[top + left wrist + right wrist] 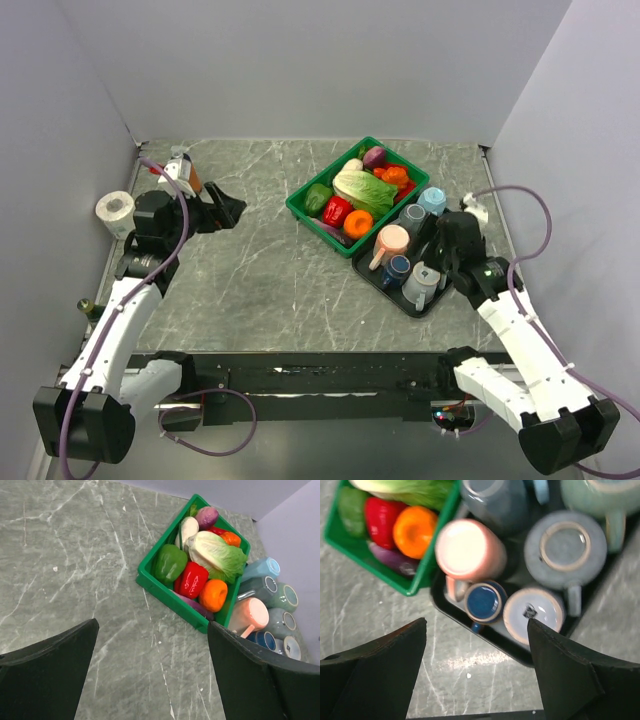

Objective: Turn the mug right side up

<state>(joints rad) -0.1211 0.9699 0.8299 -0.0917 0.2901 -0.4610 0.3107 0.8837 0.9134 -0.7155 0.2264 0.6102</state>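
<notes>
My right gripper (476, 627), spread, hangs over the black plastic tray (495, 648) — far end cropped — bottom-up grey-blue ceramic mug (565, 547) beyond its fingertips (542, 637). Left gripper (152, 627) spread too.

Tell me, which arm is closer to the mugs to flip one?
Right. Its open right gripper hangs right over the mugs in the black tray; the left gripper is far off on the table's other side.

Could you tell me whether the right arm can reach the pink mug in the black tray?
Probably yes: the right gripper hangs open over the black tray, the pink mug just ahead with nothing above it. The small blue mug and others crowd it, so finger room may be tight.
</notes>
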